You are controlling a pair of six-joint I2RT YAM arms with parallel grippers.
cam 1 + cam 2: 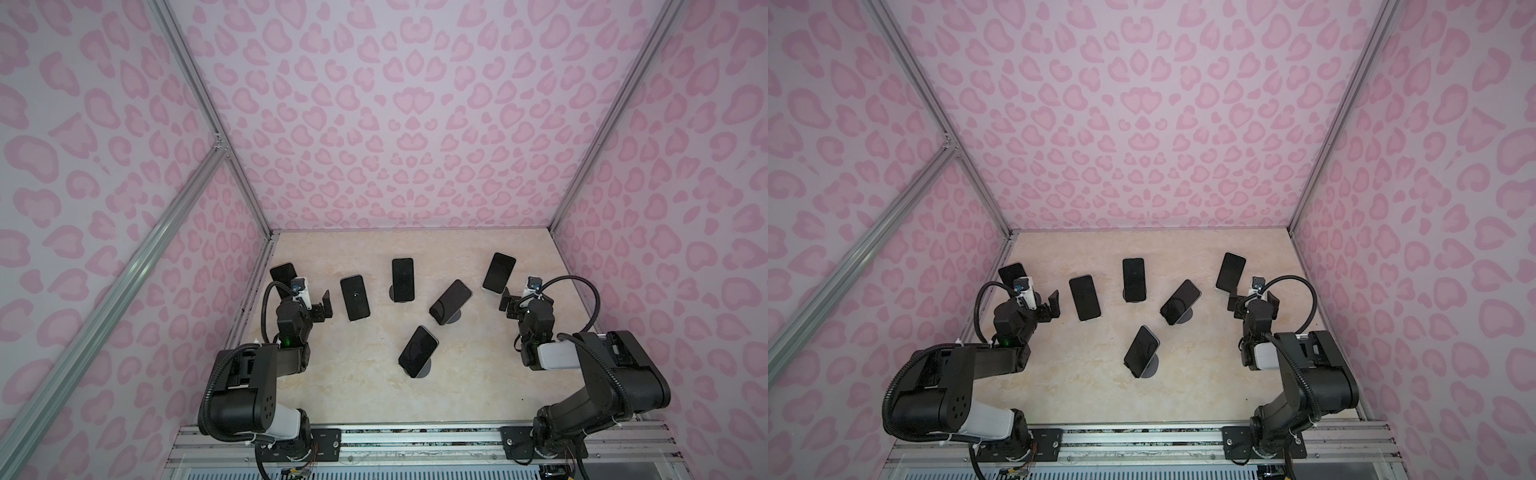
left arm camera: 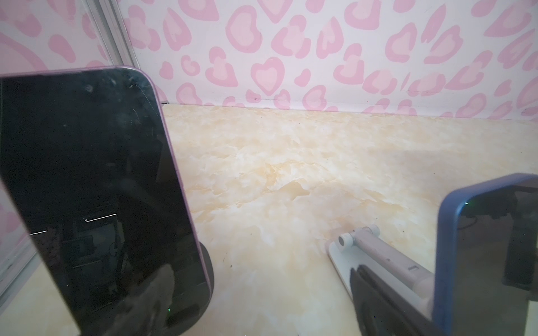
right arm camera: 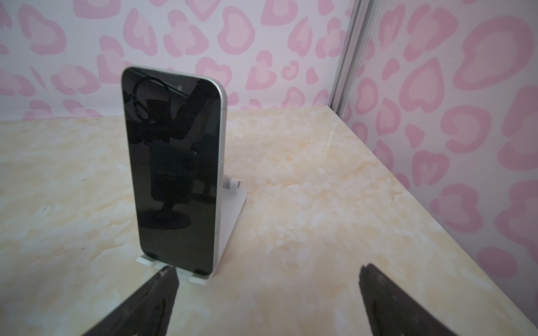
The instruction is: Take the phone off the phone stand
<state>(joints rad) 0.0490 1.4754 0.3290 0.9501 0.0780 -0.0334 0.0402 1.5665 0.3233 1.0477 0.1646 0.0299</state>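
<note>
right claw (image 3: 267,269) wide open, left claw (image 1: 320,307) too; nothing held.
silver-edged phone (image 3: 174,174) leans on white stand (image 3: 230,221), 11 o'clock of right claw; likely rigid, slick glass, so pinch long edges.

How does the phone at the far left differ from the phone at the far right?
The far-left phone has a purple edge; the far-right phone has a silver one. The far-left phone sits on a dark rounded base; the far-right phone on a white flat stand. Both are dark-screened and nearly upright.
</note>
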